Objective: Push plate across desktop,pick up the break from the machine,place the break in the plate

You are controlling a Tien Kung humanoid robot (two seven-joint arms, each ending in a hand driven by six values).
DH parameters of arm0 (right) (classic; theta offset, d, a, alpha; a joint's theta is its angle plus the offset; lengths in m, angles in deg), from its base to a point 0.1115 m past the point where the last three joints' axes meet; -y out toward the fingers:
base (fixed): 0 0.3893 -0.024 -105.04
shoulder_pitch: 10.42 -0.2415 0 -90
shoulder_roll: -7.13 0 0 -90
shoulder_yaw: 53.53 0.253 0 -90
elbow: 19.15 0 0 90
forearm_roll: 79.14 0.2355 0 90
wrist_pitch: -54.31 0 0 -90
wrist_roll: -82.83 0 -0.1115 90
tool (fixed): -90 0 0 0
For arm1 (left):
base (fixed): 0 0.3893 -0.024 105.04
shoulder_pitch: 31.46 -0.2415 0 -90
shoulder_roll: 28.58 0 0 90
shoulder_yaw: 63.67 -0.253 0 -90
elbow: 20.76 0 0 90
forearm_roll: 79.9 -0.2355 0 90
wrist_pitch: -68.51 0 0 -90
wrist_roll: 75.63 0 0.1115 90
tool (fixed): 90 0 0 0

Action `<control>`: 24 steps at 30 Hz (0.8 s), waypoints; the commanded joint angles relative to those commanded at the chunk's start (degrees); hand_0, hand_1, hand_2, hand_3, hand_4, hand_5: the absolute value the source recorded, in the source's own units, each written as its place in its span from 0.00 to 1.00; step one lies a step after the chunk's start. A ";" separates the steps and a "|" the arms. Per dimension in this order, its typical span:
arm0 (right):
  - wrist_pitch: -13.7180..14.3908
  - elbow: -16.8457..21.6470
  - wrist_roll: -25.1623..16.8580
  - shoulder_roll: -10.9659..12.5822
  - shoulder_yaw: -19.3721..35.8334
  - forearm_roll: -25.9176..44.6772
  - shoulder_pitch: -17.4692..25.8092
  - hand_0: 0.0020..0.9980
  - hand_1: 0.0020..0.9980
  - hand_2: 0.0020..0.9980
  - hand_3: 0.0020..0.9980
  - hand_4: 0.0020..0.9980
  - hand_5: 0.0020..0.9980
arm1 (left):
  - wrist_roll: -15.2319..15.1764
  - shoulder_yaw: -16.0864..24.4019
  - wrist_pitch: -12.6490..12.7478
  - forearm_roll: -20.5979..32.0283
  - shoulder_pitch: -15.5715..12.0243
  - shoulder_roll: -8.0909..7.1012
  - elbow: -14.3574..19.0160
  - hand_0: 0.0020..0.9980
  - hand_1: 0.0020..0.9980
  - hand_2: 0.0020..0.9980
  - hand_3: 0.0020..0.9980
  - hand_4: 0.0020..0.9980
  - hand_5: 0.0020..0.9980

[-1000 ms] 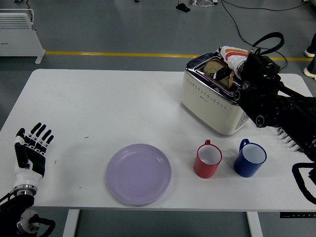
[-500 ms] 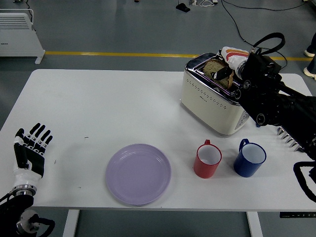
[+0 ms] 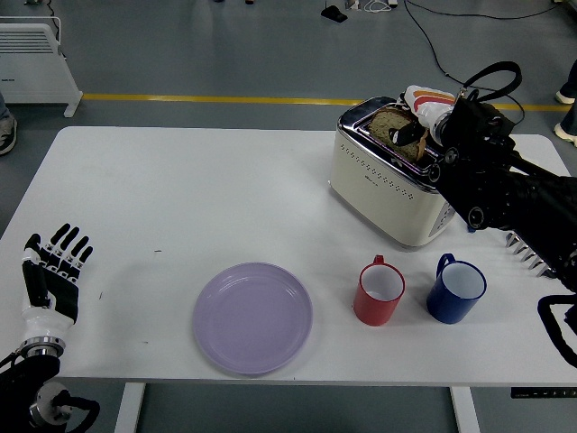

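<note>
A lilac plate (image 3: pixel 253 317) lies near the table's front edge, left of the mugs. A cream toaster (image 3: pixel 389 183) stands at the back right with a brown slice of bread (image 3: pixel 389 125) sticking up from its slot. My right hand (image 3: pixel 416 131) reaches over the toaster top, its fingers (image 3: pixel 406 135) curled on the slice. My left hand (image 3: pixel 52 280) hovers at the table's front left corner, fingers straight and holding nothing.
A red mug (image 3: pixel 379 290) and a blue mug (image 3: pixel 456 289) stand in front of the toaster, right of the plate. The white table (image 3: pixel 180 198) spreads out to the left. A white heater (image 3: pixel 34 52) stands on the floor behind.
The right hand has shifted very slightly on the bread at the toaster. The left hand has slipped a little lower and to the left at the table corner.
</note>
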 joint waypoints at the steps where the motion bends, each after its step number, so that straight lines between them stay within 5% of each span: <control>1: 0.05 0.42 0.11 0.00 0.16 -0.55 -0.04 0.10 0.28 0.36 0.44 0.60 0.13 | -0.01 0.02 -0.01 -0.01 0.06 0.00 0.03 0.79 0.78 0.81 0.73 0.53 1.00; 8: -1.41 8.87 0.52 0.00 4.34 -6.04 -0.62 0.08 0.26 0.35 0.44 0.57 0.12 | -0.13 0.23 0.28 -0.27 0.22 0.00 0.11 0.79 0.78 0.80 0.73 0.52 1.00; 18: -2.46 24.52 0.76 9.01 11.04 -11.00 -2.85 0.06 0.25 0.35 0.44 0.54 0.10 | 0.29 0.56 0.63 -0.61 -0.04 0.00 -0.05 0.79 0.78 0.81 0.73 0.52 1.00; 23: -1.95 33.43 2.58 11.32 9.64 -6.07 -1.42 0.06 0.24 0.35 0.44 0.53 0.09 | 0.31 0.33 0.67 -0.72 -0.16 0.00 -0.05 0.79 0.78 0.81 0.73 0.51 1.00; 24: -3.76 35.67 4.69 12.59 8.07 -3.84 -0.41 0.06 0.24 0.35 0.44 0.53 0.09 | 0.29 0.24 0.82 -1.04 -0.04 0.00 -0.26 0.79 0.78 0.81 0.73 0.51 1.00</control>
